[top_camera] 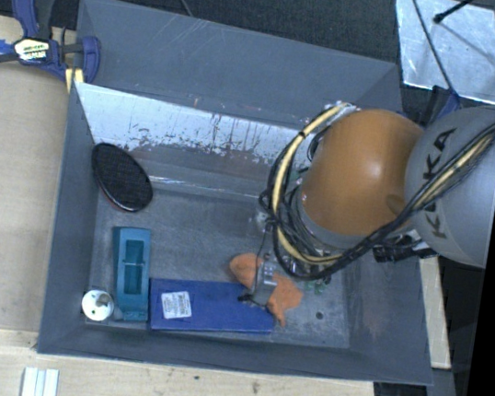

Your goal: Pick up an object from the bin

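Hand (264, 284) low over orange lumpy thing (285, 299), 5 o'clock of bin (232, 59), beside blue flat box (211, 310). My grip: cannot tell. Next, I judge: clench, lift clear.

A lumpy orange thing (285, 299) lies low on the bin (205, 232) floor, front and right of centre, just beside the flat blue box's (211, 310) right end; the claw (263, 286) covers its middle.

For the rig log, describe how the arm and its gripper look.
The rounded silver-grey arm link carries black KUKA lettering. A glossy orange dome cover caps the wrist, ringed by looped black and yellow cables. Below it sits a small grey metal gripper.
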Motion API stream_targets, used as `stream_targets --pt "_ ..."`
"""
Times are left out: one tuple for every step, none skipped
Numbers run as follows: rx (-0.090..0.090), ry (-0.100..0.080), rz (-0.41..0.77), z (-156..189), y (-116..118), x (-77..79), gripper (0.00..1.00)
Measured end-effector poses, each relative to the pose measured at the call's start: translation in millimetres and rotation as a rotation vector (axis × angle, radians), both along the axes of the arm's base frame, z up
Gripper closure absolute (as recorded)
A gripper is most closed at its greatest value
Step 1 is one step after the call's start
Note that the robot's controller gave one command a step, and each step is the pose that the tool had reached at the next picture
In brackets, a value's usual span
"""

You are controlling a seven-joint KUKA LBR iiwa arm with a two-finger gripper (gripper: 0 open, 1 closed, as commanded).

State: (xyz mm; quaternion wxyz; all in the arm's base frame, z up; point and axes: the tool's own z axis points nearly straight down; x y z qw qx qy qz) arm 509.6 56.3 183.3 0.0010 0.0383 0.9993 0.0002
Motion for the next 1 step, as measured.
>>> stream_targets --pt "-0.003 -0.001 -0.017 7.8 -31.1 4.6 0.0"
